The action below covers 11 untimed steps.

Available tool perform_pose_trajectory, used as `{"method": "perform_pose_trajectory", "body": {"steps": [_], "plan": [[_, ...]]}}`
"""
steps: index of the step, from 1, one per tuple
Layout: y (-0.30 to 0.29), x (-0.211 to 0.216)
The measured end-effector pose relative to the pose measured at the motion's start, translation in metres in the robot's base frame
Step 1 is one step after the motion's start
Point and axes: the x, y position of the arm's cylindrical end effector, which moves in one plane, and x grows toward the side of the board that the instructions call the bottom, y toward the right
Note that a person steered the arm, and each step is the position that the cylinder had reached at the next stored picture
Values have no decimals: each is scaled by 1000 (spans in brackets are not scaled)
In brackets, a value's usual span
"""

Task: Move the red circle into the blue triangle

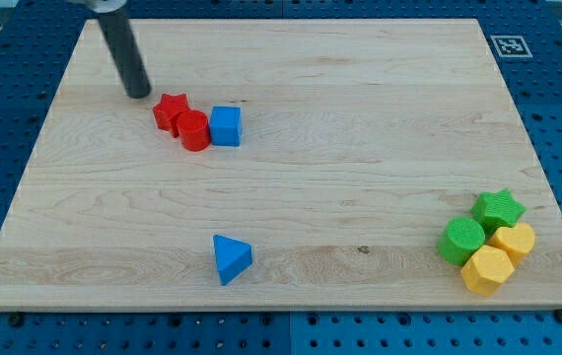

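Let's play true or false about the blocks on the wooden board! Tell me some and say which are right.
1. The red circle touches the blue triangle. False: they are well apart.
2. The red star sits beside the red circle. True.
3. My tip is on the blue cube. False: it is left of the red star.
4. The green and yellow blocks cluster at the view's bottom right. True.

red blocks (pixel 182 120) 2 | blue blocks (pixel 226 126) 2 | green blocks (pixel 478 227) 2 | yellow blocks (pixel 498 256) 2
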Motion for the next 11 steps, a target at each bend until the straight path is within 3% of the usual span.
{"method": "perform_pose_trajectory", "body": {"steps": [4,11], "plan": [[86,75],[128,181]]}}
